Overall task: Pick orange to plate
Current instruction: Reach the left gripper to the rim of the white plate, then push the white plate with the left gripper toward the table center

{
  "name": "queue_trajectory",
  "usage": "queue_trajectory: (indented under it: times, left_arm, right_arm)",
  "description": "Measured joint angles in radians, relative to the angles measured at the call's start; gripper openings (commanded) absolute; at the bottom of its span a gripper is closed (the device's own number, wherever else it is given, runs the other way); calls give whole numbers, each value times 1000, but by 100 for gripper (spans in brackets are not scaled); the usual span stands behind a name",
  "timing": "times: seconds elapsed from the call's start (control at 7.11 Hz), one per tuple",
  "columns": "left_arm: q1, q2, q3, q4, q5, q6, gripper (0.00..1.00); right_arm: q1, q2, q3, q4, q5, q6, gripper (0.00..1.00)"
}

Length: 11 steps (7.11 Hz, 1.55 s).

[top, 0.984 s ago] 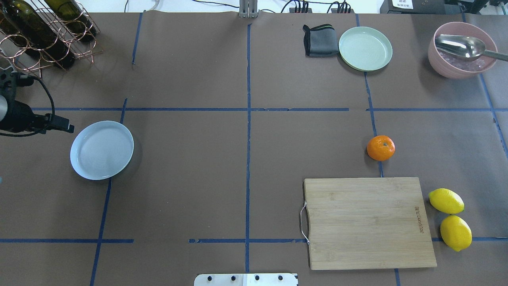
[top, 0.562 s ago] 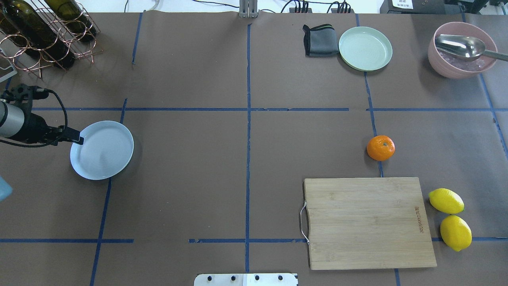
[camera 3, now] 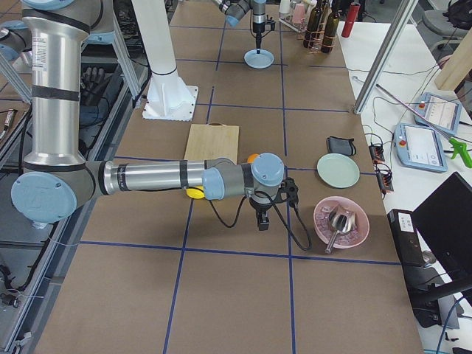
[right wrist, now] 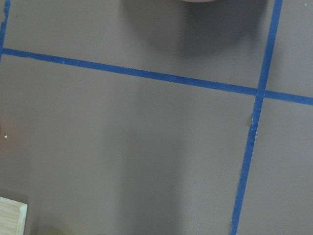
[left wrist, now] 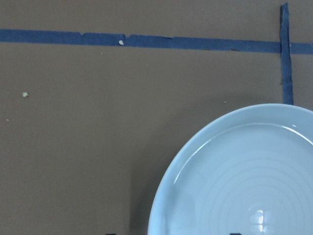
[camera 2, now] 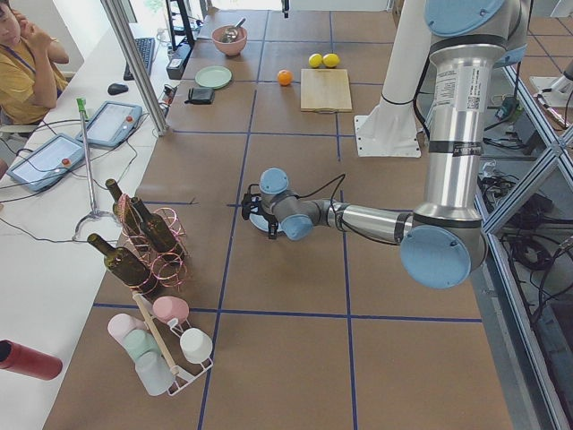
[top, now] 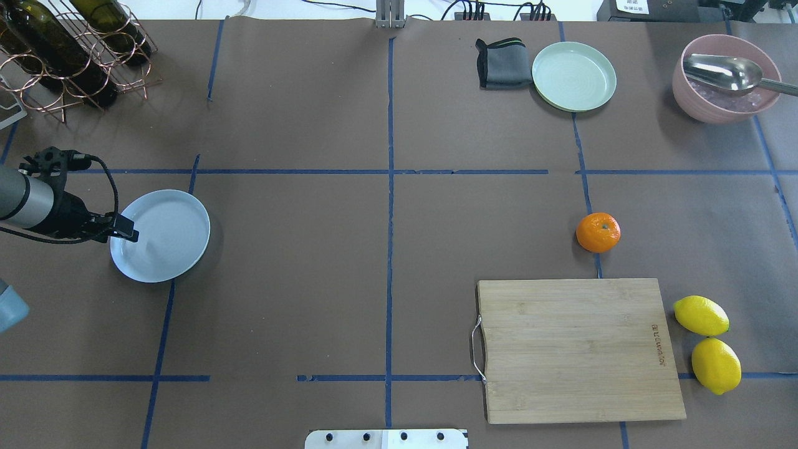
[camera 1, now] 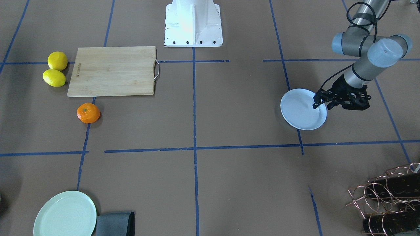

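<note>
The orange [top: 598, 232] lies on the brown table at the right, just beyond the cutting board; it also shows as the orange [camera 1: 88, 112]. The pale bluish plate [top: 163, 236] sits at the left, also seen as the plate [camera 1: 302, 109] and the plate [left wrist: 244, 176]. My left gripper [top: 129, 229] hangs over the plate's left rim, open, holding nothing; it is the left gripper [camera 1: 321, 105] here. My right gripper [camera 3: 260, 223] shows only in the exterior right view and at the top edge of the left view, above the table between the orange [camera 3: 253, 157] and the pink bowl; I cannot tell its state.
A bamboo cutting board [top: 580, 349] lies at the near right with two lemons [top: 701, 315] beside it. A green plate [top: 573, 76], grey cloth [top: 502, 62] and pink bowl with a spoon [top: 726, 78] stand far right. A wine rack [top: 68, 50] fills the far left corner.
My left gripper has moved right and slightly nearer, from beside the plate to over its left rim. The orange and the plate have stayed put.
</note>
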Motion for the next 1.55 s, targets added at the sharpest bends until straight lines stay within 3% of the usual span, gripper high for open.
queue_trajectory:
  times: [0.14, 0.28, 0.84, 1.27, 1.55]
  left_arm:
    - [1, 0, 5, 0, -1, -1, 4]
    - [1, 0, 6, 0, -3, -1, 0]
    - [2, -14, -26, -8, -12, -16, 0]
    - [13, -224, -34, 8, -55, -293, 0]
    - [127, -386, -13, 42, -47, -508, 0]
  right_arm:
    - [0, 1, 0, 0, 0, 1, 100]
    - [-1, 1, 0, 0, 0, 1, 100]
    - [-2, 3, 0, 1, 0, 0, 100]
    - [-2, 0, 2, 27, 2, -1, 100]
    - [-6, -10, -10, 110, 7, -1, 100]
